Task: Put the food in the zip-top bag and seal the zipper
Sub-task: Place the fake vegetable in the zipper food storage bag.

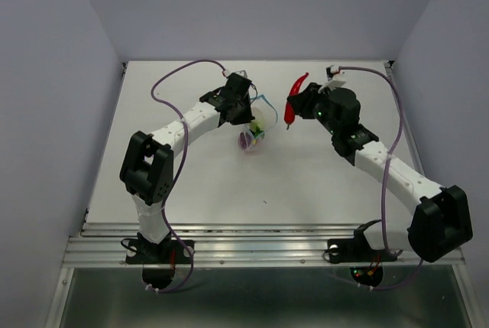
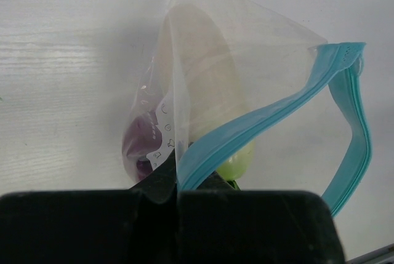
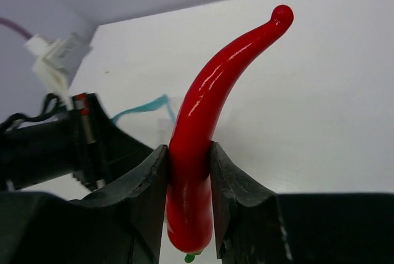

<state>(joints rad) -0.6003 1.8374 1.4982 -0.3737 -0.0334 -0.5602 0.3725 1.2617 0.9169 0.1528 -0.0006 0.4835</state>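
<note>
**Chili clamped in the right gripper, bag pinched up by the left**

On the table, toward its far side, the left gripper is clenched on the bag at its top edge. It pinches the clear film and one run of the zipper together. The bag hangs from that pinch with its bottom near or on the table. The film looks thin, crinkly and limp, so it will sag and fold wherever it is not held. The stiffer blue strip is the better place to hold it. The other run of the strip bows away to the right, leaving the mouth gaping.

The radish is inside, white body up the middle of the bag and green tip low by the fingers. The purple vegetable sits beside it at the lower left, also inside.

The chili is outside the bag, just to its right in the top view. The right gripper grasps it across its thick lower end, and the curved tip rises free above the fingers. It looks glossy, light and rigid, probably slippery. Held this low it could pivot, so I judge a firm squeeze is needed as the tip goes into the mouth.
</note>
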